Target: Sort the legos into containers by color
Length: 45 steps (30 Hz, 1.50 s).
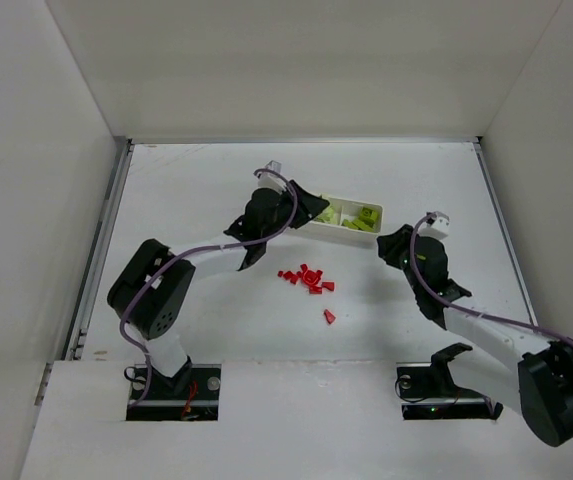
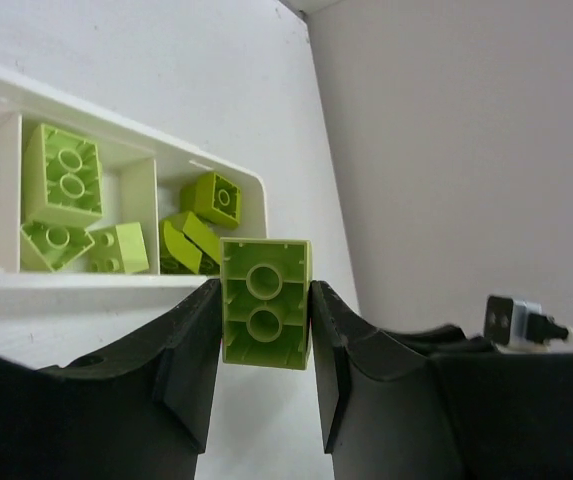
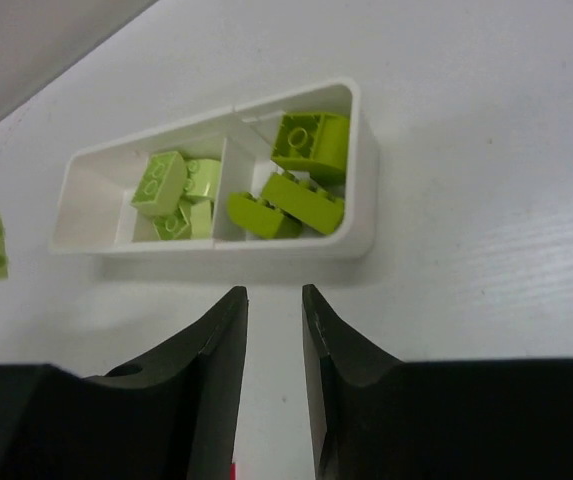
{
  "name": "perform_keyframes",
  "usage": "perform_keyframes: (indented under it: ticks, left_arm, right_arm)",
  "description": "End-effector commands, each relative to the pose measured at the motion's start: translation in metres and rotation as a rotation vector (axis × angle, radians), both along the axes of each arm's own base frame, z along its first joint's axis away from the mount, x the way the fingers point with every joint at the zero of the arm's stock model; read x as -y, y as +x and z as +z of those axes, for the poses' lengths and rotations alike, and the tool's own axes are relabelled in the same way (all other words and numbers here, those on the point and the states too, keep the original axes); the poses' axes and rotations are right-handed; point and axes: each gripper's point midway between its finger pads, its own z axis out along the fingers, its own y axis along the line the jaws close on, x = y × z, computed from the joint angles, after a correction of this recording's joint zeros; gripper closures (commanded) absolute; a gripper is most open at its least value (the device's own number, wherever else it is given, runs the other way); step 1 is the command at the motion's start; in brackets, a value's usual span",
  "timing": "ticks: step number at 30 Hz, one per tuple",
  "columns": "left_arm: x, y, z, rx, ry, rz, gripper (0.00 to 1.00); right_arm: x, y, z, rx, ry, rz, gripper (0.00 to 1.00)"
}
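Left gripper (image 2: 263,312) pinching a yellow-green lego (image 2: 265,300), you center it over the tray's (image 2: 86,283) green-stocked compartment (image 2: 178,190) before releasing.

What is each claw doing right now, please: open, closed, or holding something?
Left claw: closed on a yellow-green lego.
Right claw: narrowly open, holding nothing.

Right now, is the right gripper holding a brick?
No, the right gripper has nothing between its fingers, only a bare gap in the right wrist view.
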Motion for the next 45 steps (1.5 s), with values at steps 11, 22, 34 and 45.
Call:
perform_keyframes:
  ticks: [11, 22, 34, 45]
  left_arm:
    - [0.03, 0.037, -0.047, 0.092, 0.593, 0.022, 0.75]
    - [0.043, 0.052, -0.062, 0.14, 0.736, -0.027, 0.68]
    - [0.045, 0.043, -0.029, 0.187, 0.686, -0.023, 0.49]
    - [-0.005, -0.008, 0.012, 0.153, 0.485, 0.019, 0.71]
  right_arm:
    - [0.0, -0.029, -0.005, 0.077, 0.018, -0.041, 0.53]
    - [-0.02, -0.041, 0.0, 0.067, 0.033, 0.035, 0.48]
    - [-0.041, -0.059, 0.005, 0.047, 0.025, 0.122, 0.52]
    - [-0.1, -0.084, -0.024, -0.085, -0.093, 0.324, 0.72]
